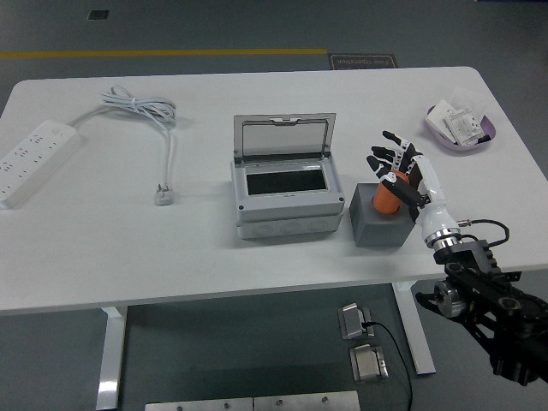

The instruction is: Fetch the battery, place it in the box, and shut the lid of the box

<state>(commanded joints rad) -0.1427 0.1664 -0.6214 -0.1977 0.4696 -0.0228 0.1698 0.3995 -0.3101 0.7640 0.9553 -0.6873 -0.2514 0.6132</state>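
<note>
A grey box (282,201) stands mid-table with its clear lid (282,137) tilted up and open. To its right sits a dark grey block (381,227) with an orange battery (385,197) standing in its top. My right hand (396,171) reaches in from the lower right and hovers at the battery. Its thumb touches the battery's top and its fingers are spread above it, not closed around it. The left arm is out of sight.
A white power strip (30,158) with a coiled cable (141,107) and plug (164,195) lies at the left. A purple dish (479,141) holding white packets sits at the far right edge.
</note>
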